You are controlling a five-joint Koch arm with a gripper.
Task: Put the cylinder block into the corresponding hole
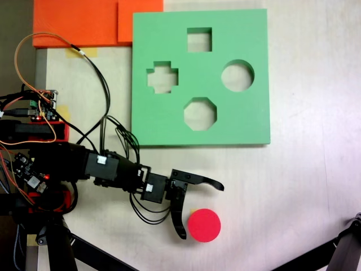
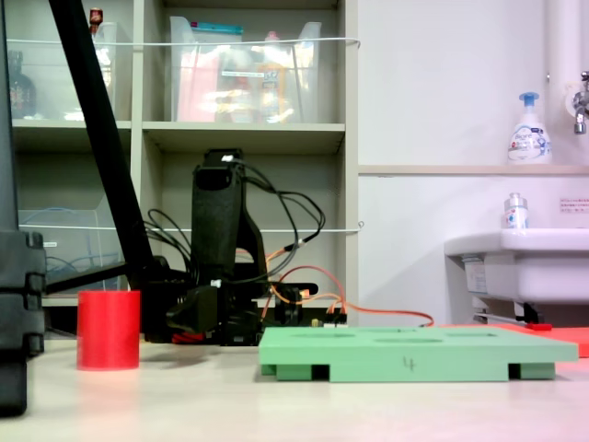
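Note:
The red cylinder block (image 1: pixel 204 225) stands upright on the table near the front edge of a fixed view, below the green foam board (image 1: pixel 169 124). It also stands at the left (image 2: pixel 108 329), apart from the board (image 2: pixel 414 354). The round hole (image 1: pixel 237 75) lies at the board's right side, beside the square, cross and octagonal cutouts. My gripper (image 1: pixel 201 210) is open wide, one finger pointing right above the block and the other (image 1: pixel 179 217) pointing down along its left side. The block sits partly inside this spread, with no visible contact. The arm (image 2: pixel 221 230) faces the low camera.
Orange foam sheets (image 1: pixel 79 22) lie at the table's top left, touching the green board. Cables and a circuit board (image 1: pixel 39 104) crowd the arm's base. Black tripod legs (image 1: pixel 101 254) cross the bottom corners. A shelf (image 2: pixel 239 129) and a sink (image 2: pixel 515 267) stand behind the table.

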